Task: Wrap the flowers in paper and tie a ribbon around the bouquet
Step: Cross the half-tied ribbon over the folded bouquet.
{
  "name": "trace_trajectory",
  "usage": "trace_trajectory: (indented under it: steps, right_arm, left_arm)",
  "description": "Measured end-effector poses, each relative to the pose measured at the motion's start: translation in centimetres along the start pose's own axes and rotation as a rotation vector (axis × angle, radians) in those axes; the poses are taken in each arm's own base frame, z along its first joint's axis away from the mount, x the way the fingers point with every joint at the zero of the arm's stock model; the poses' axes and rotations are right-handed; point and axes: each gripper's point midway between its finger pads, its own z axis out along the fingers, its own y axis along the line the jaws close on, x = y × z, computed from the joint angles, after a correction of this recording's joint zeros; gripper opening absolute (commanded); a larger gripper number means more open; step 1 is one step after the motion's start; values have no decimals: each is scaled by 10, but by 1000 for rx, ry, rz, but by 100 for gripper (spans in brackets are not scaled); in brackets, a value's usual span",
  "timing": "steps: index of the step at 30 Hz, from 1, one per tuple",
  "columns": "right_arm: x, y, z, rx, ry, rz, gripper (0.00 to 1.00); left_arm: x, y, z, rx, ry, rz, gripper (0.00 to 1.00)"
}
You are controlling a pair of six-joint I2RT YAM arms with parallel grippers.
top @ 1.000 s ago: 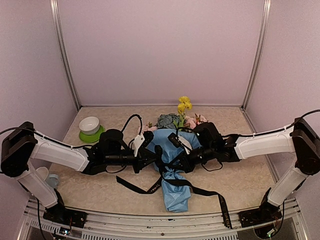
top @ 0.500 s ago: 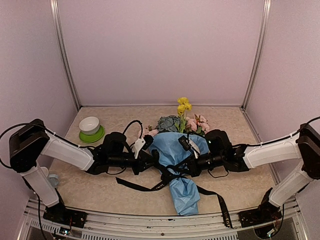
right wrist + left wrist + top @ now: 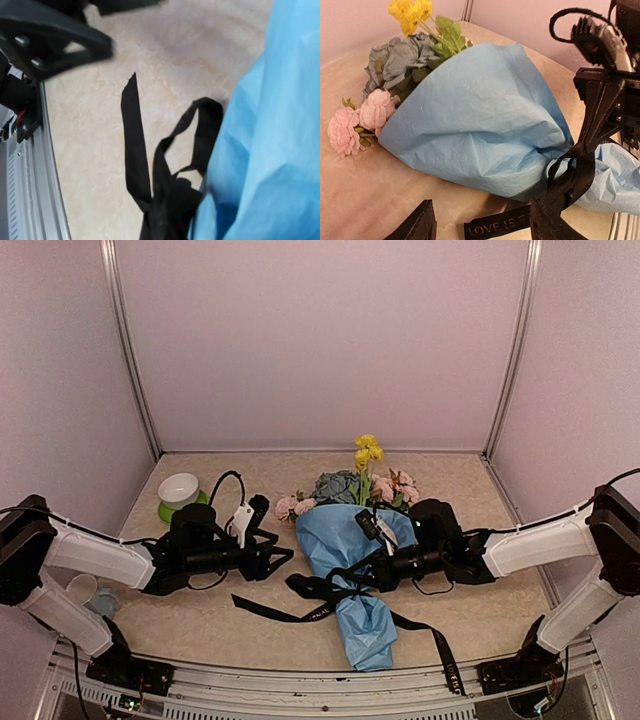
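Top external: bouquet (image 3: 345, 545) lies mid-surface (image 3: 200, 625), blooms toward the back wall, paper tail toward the near edge.
Paper: light-blue paper (image 3: 480, 130) makes a cone round the stems, wide at the blooms and pinched narrow at the bouquet's waist.
Flowers: flowers (image 3: 395, 65) stick out of the bouquet's wide mouth. Pink roses sit at both sides, a blue-grey cluster in the middle, yellow blooms highest.
Ribbon: black ribbon (image 3: 330, 590) is wound and knotted at the bouquet's waist. One tail trails on the surface left of the bouquet; the other runs right of it toward the near edge.
Left tool: left tool (image 3: 275, 562) sits just left of the bouquet, fingers apart, gripping nothing. In the left wrist view a lettered ribbon end lies on the surface between its fingers.
Right tool: right tool (image 3: 375, 570) is at the bouquet's waist from the right side, fingers together, clamped on the ribbon at the knot.
Saucer: green saucer (image 3: 185, 511) with a white bowl (image 3: 179, 488) on it, well left of the bouquet, toward the back.
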Motion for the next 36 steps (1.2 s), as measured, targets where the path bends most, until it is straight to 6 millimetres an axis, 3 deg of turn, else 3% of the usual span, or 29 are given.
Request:
trace_trajectory:
  steps: [3,5,8,11,15,18,23,28,32,36]
  right_arm:
    - [2,-1,1,-2,5,5,0]
    - [1,0,1,-3,5,5,0]
    - [1,0,1,-4,4,4,0]
    - [1,0,1,-5,3,3,0]
    - [1,0,2,-9,4,3,0]
    - [2,0,3,-11,4,3,0]
    - [2,0,3,-13,5,2,0]
    - [2,1,3,-19,7,2,0]
    - [2,2,3,-22,8,2,0]
    - [2,2,3,-24,9,2,0]
  left_arm:
    - [-11,-10,-9,19,-45,53,43]
    - [-13,-29,-7,54,-40,153,35]
    - [-2,-96,7,194,21,382,32]
    - [20,-134,21,285,95,537,32]
    - [48,-128,41,285,225,625,30]
    - [58,-122,53,279,301,650,26]
    - [50,-121,70,264,361,669,25]
    - [51,-113,69,221,406,676,22]
    - [56,-104,67,183,444,686,2]
    - [58,-100,66,161,461,693,0]
